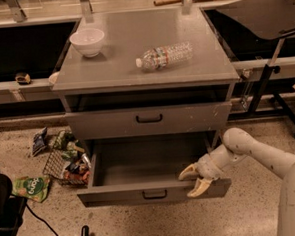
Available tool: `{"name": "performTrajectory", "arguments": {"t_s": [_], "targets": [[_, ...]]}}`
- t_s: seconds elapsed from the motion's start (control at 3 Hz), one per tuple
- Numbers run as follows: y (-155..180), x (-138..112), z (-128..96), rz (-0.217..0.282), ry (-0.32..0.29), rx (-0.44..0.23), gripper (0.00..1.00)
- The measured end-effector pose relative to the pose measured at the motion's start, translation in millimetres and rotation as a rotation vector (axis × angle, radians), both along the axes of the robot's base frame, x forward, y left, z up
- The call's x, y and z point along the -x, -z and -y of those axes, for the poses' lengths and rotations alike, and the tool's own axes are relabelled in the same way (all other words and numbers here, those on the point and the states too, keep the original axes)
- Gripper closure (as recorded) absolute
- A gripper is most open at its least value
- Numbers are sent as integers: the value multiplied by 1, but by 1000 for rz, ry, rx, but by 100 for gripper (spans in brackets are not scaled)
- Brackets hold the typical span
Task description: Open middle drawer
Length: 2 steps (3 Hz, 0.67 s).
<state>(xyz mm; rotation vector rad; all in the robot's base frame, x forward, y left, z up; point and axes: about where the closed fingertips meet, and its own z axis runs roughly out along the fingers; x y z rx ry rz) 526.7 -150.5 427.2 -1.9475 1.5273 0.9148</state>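
A grey drawer cabinet stands in the middle of the camera view. Its upper drawer is closed, with a black handle. The drawer below it is pulled well out and looks empty inside. My gripper is at the right end of that drawer's front panel. Its tan fingers are spread, one finger just inside the drawer and the other over the front face. My white arm comes in from the lower right.
A white bowl and a lying water bottle are on the cabinet top. Snack bags and a wire basket lie on the floor to the left. A black stand is at the right, dark equipment at the lower left.
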Motion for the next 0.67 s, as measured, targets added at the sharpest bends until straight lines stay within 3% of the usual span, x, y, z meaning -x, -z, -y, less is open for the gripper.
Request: {"name": "performTrajectory", "arguments": {"t_s": [0.33, 0.67], "targets": [[-27, 5, 22, 49, 29, -7, 0], [-63, 10, 47, 119, 79, 17, 0]]}}
